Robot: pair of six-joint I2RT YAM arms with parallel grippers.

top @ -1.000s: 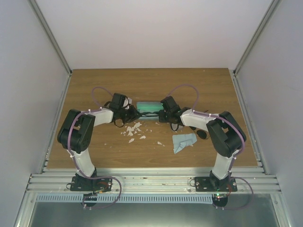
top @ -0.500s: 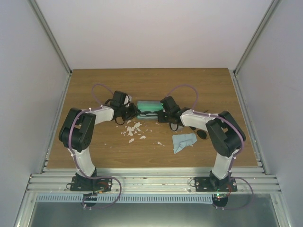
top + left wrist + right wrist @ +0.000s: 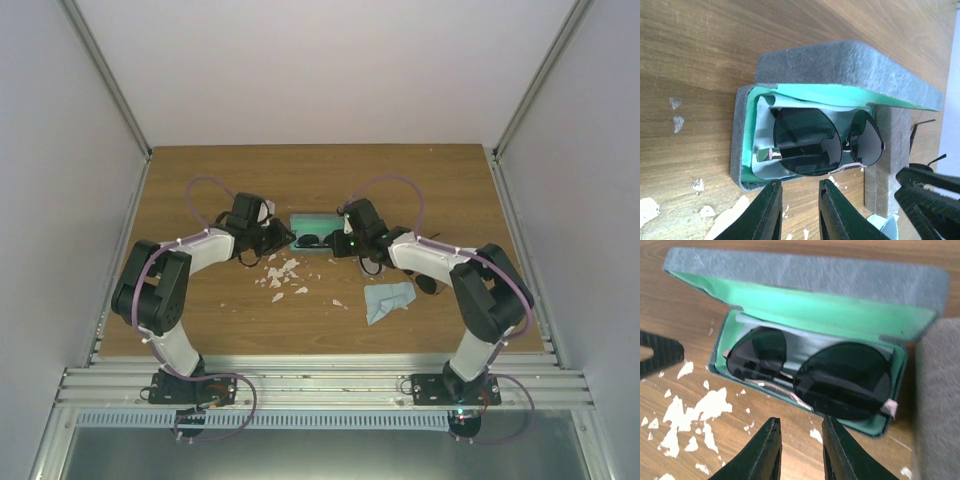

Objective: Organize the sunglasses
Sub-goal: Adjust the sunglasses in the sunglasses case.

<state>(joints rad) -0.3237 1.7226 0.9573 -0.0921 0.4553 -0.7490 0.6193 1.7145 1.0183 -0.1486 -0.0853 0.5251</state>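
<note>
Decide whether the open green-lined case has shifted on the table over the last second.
No. In the top view the case lies in the same spot as before, just beyond the white flecks on the wood.

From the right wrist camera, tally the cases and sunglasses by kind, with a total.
Cases: 2, the open case and the grey case beside it
Sunglasses: 1 pair, inside the open case
Total: 3
</note>
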